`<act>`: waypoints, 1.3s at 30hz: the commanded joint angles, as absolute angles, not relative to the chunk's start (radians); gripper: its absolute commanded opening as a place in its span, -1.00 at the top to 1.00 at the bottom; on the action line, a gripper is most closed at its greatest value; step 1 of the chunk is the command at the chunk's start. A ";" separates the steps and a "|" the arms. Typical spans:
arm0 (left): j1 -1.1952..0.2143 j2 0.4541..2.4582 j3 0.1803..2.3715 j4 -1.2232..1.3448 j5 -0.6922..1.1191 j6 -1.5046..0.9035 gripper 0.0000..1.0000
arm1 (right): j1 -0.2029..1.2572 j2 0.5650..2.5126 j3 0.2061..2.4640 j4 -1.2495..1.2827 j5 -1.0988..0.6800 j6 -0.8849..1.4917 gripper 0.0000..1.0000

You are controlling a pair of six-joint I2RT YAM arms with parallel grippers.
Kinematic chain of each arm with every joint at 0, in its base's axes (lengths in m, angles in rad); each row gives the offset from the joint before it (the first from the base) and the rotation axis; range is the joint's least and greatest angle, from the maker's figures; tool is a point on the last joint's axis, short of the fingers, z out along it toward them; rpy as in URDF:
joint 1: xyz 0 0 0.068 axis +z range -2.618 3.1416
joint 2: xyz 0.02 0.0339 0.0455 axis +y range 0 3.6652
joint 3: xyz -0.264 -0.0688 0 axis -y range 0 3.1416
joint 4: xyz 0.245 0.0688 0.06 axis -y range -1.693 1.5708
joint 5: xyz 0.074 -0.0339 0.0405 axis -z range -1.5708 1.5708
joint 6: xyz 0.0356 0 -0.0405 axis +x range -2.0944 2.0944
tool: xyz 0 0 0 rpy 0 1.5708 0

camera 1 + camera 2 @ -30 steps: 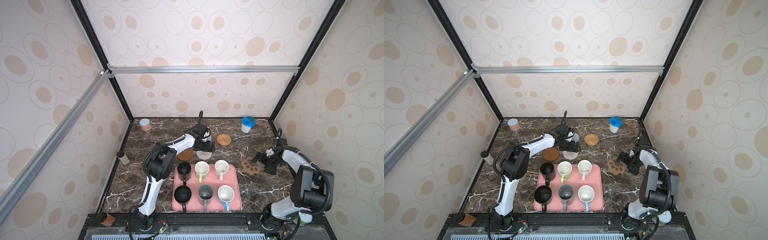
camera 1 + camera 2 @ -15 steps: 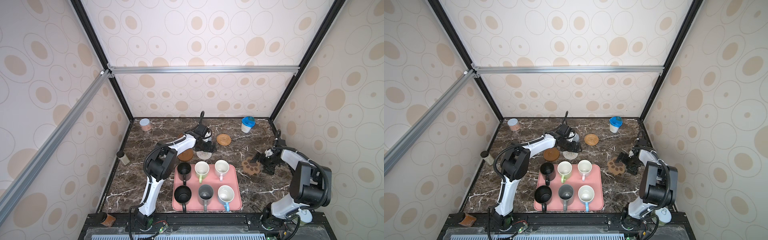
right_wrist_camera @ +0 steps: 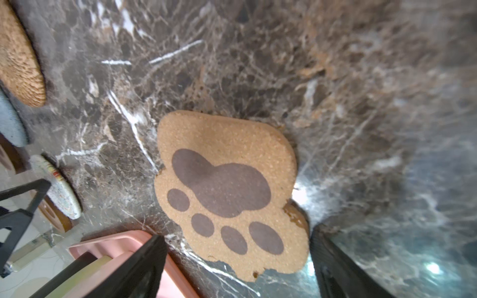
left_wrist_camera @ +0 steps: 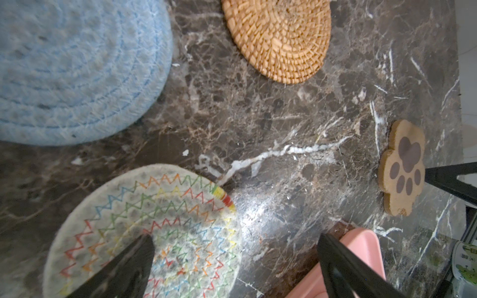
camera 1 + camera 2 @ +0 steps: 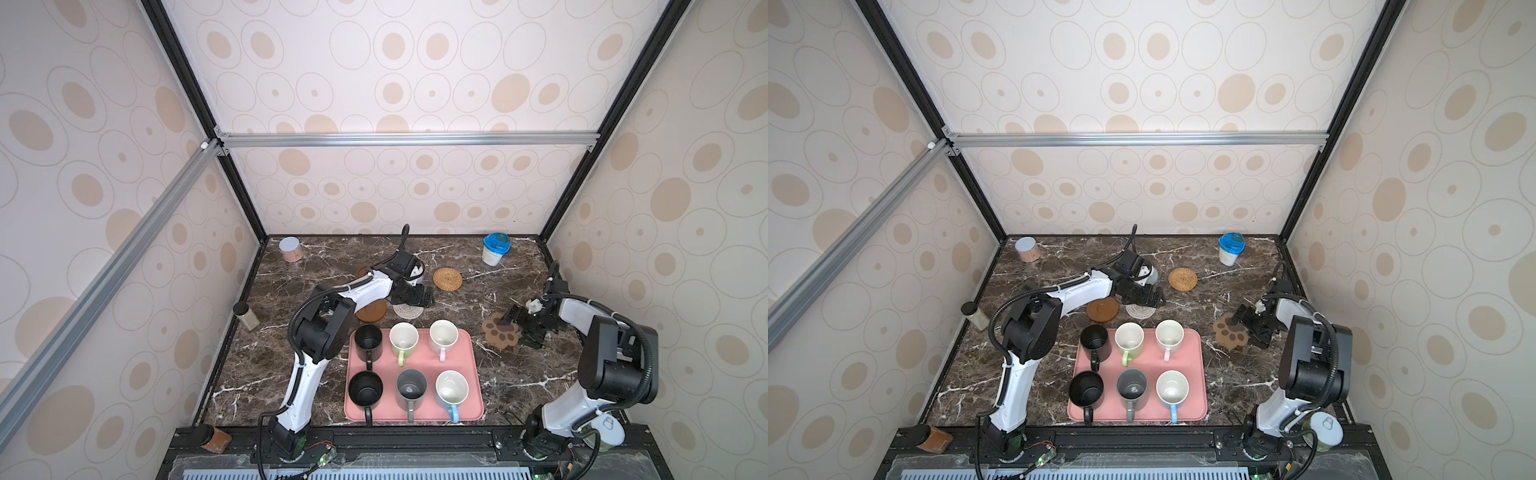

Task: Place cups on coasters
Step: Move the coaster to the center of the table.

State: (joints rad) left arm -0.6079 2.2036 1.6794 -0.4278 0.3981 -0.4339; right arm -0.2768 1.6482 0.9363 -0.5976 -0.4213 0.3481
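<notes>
Marble table (image 5: 257, 357), clock read with 12 at the back wall. Pink tray (image 5: 422, 360) sits at 6 o'clock, long axis 9–3, and holds all six cups upright in two rows: black cup (image 5: 368, 338), green cup (image 5: 403, 336) and pink cup (image 5: 444, 333) behind; second black cup (image 5: 365, 388), grey cup (image 5: 411, 389) and blue cup (image 5: 451, 387) in front. Every handle points to 6 o'clock. No cup is on a coaster. The coasters lie flat on the table: brown disc (image 5: 371, 311) at the tray's 11 o'clock, woven coaster (image 5: 407, 311) at its 12, crochet coaster (image 4: 77, 64) further back under the left wrist, second brown disc (image 5: 360, 271) half hidden by that arm, rattan coaster (image 5: 447, 279) at 1 o'clock. Paw coaster (image 5: 501, 330) is at 3 o'clock, long axis 12–6, toes toward 6. Left gripper (image 4: 235, 237) hovers over the woven coaster, jaws spread wide, empty. Right gripper (image 3: 237, 232) has its jaws apart on either side of the paw's toe end, gripping nothing. Versus a second ago: the right arm has edged slightly toward the paw; the left arm has edged slightly to the front and right, and the paw coaster slightly left; cups and other coasters look unchanged.
</notes>
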 commanded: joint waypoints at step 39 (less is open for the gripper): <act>-0.575 1.926 1.561 -0.383 0.300 -0.533 -1.00 | -0.221 1.652 0.907 -0.529 -0.513 0.504 -0.67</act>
